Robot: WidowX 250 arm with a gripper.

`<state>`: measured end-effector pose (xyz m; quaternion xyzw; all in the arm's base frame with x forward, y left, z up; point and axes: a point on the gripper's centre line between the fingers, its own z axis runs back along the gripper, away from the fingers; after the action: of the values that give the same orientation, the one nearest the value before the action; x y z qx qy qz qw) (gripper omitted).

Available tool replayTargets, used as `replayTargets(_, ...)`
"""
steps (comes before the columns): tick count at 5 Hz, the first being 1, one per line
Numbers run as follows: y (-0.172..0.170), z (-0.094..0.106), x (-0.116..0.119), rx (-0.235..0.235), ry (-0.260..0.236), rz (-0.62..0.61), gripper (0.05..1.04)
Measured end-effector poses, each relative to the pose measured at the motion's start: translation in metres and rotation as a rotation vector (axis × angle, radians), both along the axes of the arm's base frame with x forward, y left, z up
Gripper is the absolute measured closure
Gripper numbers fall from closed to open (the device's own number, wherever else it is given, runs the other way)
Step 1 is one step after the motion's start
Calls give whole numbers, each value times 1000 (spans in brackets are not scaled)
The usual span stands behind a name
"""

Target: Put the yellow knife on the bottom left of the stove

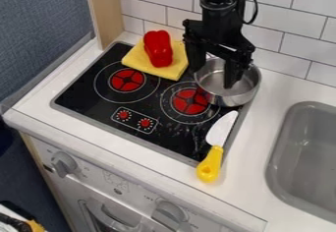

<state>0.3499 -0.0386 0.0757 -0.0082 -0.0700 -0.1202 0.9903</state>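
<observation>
The black gripper [212, 78] hangs over the back right of the stove, at the metal pot, with its two fingers spread apart and nothing seen between them. In front of the pot lies the yellow knife [210, 164], its white blade pointing toward the back and its yellow handle toward the front. The knife runs along the right side of the black stove [85, 96], with the handle reaching past the stove's front right corner over the white counter. The gripper is behind the knife and apart from it.
A metal pot [238, 99] stands at the stove's back right, partly behind the gripper. At the back left, a red pepper [158, 48] lies on a yellow cloth [134, 59]. The grey sink [285, 142] is at the right, and a tiled wall [279, 39] rises behind.
</observation>
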Motion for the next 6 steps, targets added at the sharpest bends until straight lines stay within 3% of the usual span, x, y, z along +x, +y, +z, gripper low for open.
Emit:
replayTargets(1, 0, -12, -3, 2, 35, -1, 83)
replayTargets(2, -21, -20, -19, -15, 61, -35, 83)
replayTargets(3, -46, -3, -49, -16, 16, -22, 83)
replayTargets(4, -56, -10, -79, -20, 38, 11, 83)
replayTargets(6, -59, -35, -101, 17, 90, 51, 83)
